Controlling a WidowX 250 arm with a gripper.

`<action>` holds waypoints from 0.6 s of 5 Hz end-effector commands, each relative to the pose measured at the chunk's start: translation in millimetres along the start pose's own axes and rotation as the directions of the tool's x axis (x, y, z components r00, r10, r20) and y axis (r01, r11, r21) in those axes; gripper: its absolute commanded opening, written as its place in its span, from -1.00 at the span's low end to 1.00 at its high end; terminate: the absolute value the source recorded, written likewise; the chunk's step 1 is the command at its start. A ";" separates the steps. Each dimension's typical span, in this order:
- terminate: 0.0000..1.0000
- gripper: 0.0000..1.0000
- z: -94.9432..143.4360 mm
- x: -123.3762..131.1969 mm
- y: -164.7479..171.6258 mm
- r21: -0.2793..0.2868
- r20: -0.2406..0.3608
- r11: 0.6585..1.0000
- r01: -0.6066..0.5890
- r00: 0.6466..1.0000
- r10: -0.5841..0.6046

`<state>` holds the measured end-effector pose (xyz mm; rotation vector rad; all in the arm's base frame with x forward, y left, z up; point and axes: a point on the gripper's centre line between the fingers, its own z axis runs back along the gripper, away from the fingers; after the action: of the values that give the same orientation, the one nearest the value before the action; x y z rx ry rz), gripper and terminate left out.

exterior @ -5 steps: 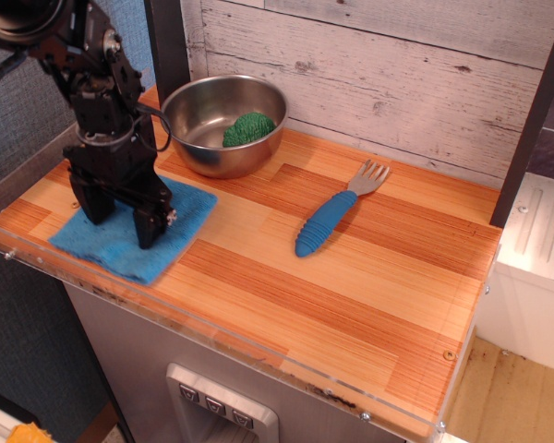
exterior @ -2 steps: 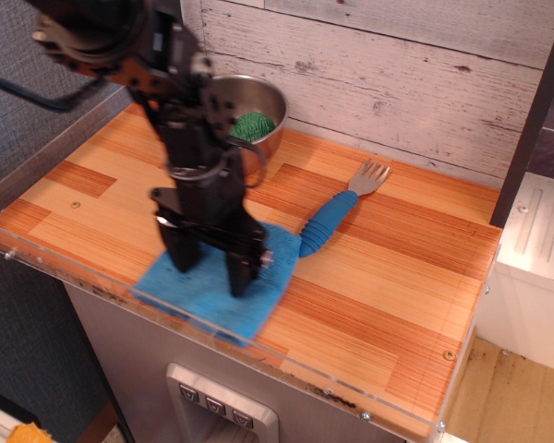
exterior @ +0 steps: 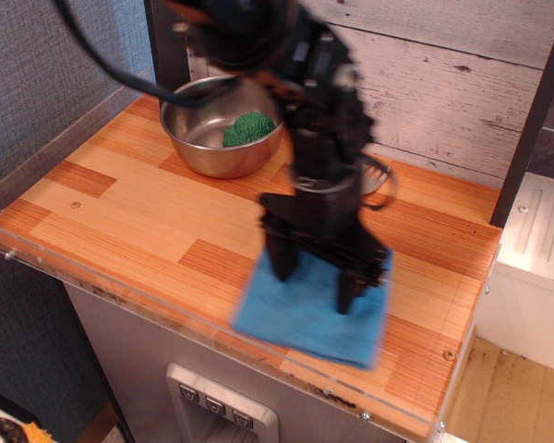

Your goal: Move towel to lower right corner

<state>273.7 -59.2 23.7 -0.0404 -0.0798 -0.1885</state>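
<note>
The bright-blue towel (exterior: 309, 318) lies flat and motion-blurred on the striped wooden tabletop, right of centre by the front edge. My black gripper (exterior: 315, 281) points straight down onto its far half. The two fingers (exterior: 348, 293) stand wide apart with their tips on the cloth, so the jaws are open and press on the towel rather than pinch it. The lower right corner (exterior: 450, 354), with its small screw, lies bare just right of the towel's front right end.
A steel bowl (exterior: 203, 143) with a green scrubby lump (exterior: 249, 127) stands at the back left. The fork is mostly hidden behind my arm; only its tines (exterior: 379, 172) show. A clear acrylic rim (exterior: 120, 297) edges the table front.
The gripper has swept from the front left of the table to right of centre, and the towel has slid along under its fingers. The bowl has not moved.
</note>
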 end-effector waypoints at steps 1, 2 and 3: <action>-1.00 1.00 6.0 2.7 -41.8 0.016 0.000 0.998 0.067 0.998 -0.067; -1.00 1.00 4.2 -0.2 -46.9 0.011 -0.004 0.996 0.088 0.996 -0.088; -1.00 1.00 4.7 -2.6 -44.3 0.017 -0.009 0.996 0.091 0.996 -0.091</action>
<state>262.5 -100.2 20.2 -0.0132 -0.0475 -0.2708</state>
